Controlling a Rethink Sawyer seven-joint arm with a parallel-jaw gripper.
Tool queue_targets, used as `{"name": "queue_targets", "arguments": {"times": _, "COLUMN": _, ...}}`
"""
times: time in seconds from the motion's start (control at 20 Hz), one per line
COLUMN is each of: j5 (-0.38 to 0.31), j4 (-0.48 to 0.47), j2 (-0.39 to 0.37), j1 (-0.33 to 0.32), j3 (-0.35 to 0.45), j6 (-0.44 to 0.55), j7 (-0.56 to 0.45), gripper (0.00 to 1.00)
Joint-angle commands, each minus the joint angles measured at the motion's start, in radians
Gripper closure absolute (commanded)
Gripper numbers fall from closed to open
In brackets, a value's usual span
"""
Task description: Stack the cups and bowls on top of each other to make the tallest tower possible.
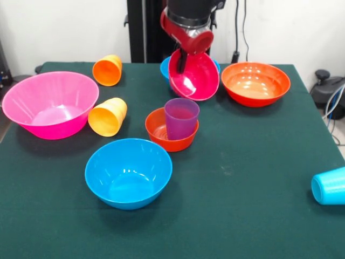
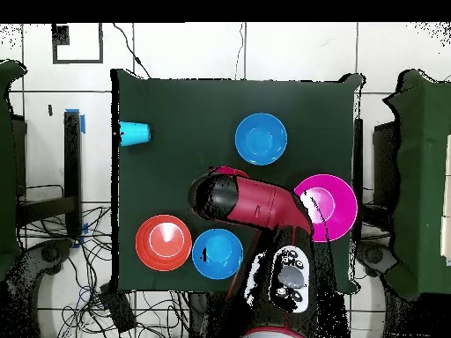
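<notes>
End effector (image 1: 182,63) grips tilted magenta bowl (image 1: 195,75) above purple cup (image 1: 181,118).

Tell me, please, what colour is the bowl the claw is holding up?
Magenta bowl; the front view shows it best.

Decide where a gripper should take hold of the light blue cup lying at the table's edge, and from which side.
The light blue cup lies on its side with its base facing left in the front view. Probably best: come from above and pinch across the tapered wall near the middle, since the round body could roll if pushed sideways.
</notes>
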Motion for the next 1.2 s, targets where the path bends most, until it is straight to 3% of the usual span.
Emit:
{"name": "queue_targets", "arguments": {"times": 0.05, "j5": -0.053, "j4": -0.018, "j2": 0.065, "j1": -0.013, "j3": 0.078, "j6": -0.080, "j7": -0.005, "gripper": 1.00}}
{"name": "queue_targets", "arguments": {"times": 0.3, "j5": -0.016, "j4": 0.010, "j2": 0.058, "j1": -0.012, "j3": 0.088, "j6": -0.089, "j7": 0.026, "gripper": 1.00}}
{"name": "queue_targets", "arguments": {"times": 0.95, "j5": -0.007, "j4": 0.011, "j2": 0.059, "j1": -0.037, "j3": 0.112, "j6": -0.122, "j7": 0.009, "gripper": 1.00}}
{"name": "queue_targets", "arguments": {"times": 1.2, "j5": -0.003, "j4": 0.069, "j2": 0.040, "j1": -0.116, "j3": 0.227, "j6": -0.238, "j7": -0.064, "gripper": 1.00}}
